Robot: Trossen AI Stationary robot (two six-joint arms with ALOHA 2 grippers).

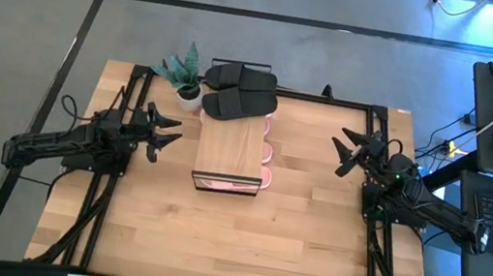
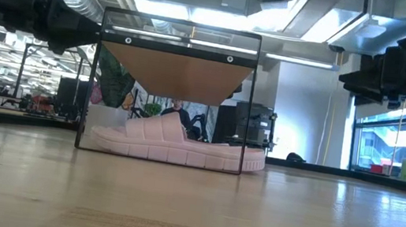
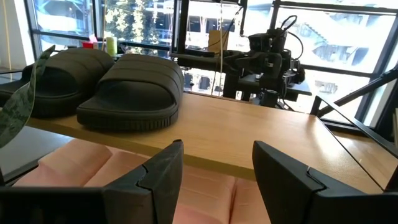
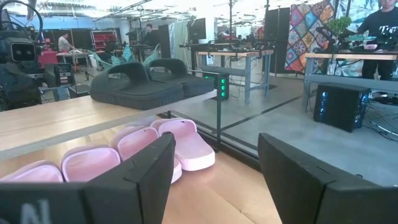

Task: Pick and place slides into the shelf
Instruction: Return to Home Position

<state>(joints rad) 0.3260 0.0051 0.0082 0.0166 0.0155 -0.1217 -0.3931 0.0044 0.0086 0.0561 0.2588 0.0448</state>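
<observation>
The shelf (image 1: pixel 230 150) stands mid-table, a light wood top board on a thin black frame. The pair of black slides (image 1: pixel 239 91) lies on the far end of its board, also seen in the left wrist view (image 3: pixel 106 87) and the right wrist view (image 4: pixel 146 84). Pink slides (image 4: pixel 155 149) lie in a row on the table under the board, sticking out on its right side (image 1: pixel 267 156); one shows in the low view (image 2: pixel 174 145). My left gripper (image 1: pixel 165 133) hovers open left of the shelf. My right gripper (image 1: pixel 347 151) hovers open right of it.
A small potted plant (image 1: pixel 187 78) stands at the shelf's far left corner, next to the black slides. A black frame (image 1: pixel 330 100) runs along the table's far edge and sides. Bare wood tabletop (image 1: pixel 231 243) lies near of the shelf. People stand in the room behind.
</observation>
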